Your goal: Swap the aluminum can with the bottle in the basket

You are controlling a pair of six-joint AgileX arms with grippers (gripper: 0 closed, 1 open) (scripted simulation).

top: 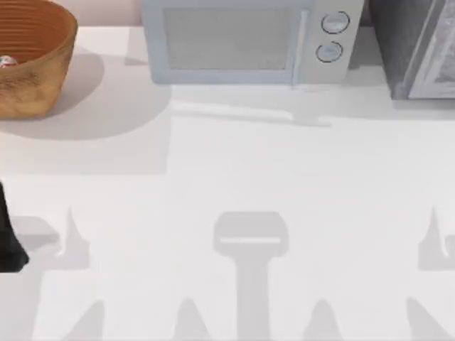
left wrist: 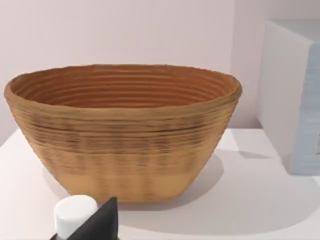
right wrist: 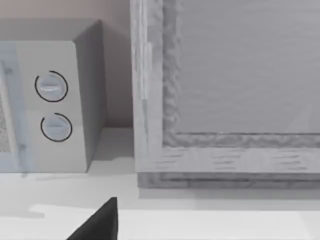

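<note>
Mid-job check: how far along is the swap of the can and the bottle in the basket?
Done: the bottle is out of the basket; the white, red-marked can sits inside the basket. In hand: the left end effector faces the basket's outer wall, a white-capped item beside its finger; grip unclear. Left: set the bottle down and let go of it. The right end effector idles facing the grey cabinet.

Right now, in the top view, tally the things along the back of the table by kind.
Wicker basket: 1
Can in the basket: 1
Microwave: 1
Grey cabinet: 1
Total: 4
</note>
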